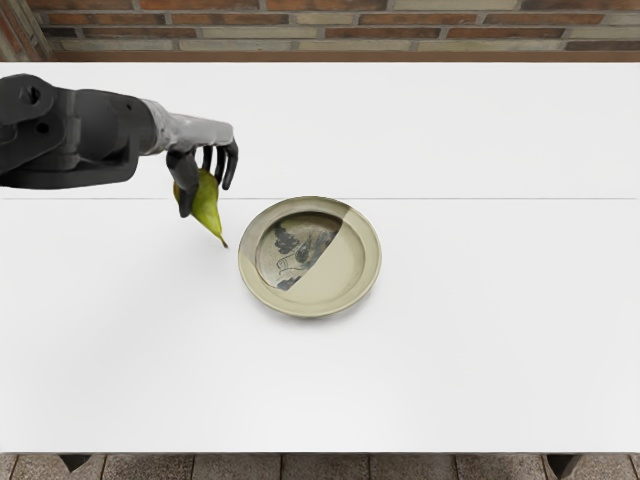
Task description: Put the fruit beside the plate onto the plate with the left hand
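Left hand (pixel 203 152) fingers closed on top end of smooth yellow-green pointed fruit (pixel 209 207), beside glazed beige ceramic plate (pixel 352 282). Looks light, stiff, slippery.

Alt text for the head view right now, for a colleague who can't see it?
The left hand grips a yellow-green fruit at the picture-left of the round plate, which holds nothing yet. The plate rests on a white table with a brick wall behind.

Bright, even light; white table (pixel 480 330) nearly washed out; shadows very faint; render slightly soft.
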You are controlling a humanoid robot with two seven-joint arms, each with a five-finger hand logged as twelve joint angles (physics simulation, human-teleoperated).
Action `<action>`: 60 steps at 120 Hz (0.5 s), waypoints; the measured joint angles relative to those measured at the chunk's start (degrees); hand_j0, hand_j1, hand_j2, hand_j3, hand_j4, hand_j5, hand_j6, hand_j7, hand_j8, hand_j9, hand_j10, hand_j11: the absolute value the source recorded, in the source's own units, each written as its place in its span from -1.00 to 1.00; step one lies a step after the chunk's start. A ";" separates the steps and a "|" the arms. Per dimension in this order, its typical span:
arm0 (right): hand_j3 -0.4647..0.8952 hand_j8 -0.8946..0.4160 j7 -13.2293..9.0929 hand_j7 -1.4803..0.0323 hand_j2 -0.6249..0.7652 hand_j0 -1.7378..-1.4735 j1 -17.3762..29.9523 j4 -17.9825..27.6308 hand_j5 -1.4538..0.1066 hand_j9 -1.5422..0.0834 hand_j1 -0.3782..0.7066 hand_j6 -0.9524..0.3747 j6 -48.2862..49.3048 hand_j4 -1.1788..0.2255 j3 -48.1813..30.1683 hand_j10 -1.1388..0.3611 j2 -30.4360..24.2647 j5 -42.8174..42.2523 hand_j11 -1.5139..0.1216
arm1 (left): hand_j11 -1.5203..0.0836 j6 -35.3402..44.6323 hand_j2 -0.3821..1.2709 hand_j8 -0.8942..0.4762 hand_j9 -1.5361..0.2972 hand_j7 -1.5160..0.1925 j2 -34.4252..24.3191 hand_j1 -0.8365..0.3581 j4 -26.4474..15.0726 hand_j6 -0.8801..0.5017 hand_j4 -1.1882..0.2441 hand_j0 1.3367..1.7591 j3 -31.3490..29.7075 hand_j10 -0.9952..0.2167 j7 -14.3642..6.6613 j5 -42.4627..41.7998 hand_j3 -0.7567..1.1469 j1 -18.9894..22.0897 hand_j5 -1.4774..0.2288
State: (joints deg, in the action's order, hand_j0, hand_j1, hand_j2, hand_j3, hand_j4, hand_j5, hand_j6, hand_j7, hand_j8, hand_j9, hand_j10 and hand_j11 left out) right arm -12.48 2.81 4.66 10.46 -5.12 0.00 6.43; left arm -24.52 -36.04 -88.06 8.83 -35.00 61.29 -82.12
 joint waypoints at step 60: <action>-0.32 0.36 0.00 0.96 -0.10 -0.40 -0.08 0.00 0.86 0.90 -0.95 0.43 0.00 0.68 0.19 0.52 0.00 -0.02 0.85 | -0.40 -0.02 0.43 -0.41 -0.44 -0.44 8.77 -0.25 0.06 -0.46 -0.39 0.50 -0.08 -0.49 0.01 -5.43 -0.20 -4.09 -0.49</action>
State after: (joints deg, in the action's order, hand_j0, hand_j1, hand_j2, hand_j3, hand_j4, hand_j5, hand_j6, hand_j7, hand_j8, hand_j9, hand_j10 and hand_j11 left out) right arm -12.48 2.73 4.66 10.46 -4.93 0.00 6.42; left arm -24.54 -27.28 -88.00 8.75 -34.99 55.86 -86.21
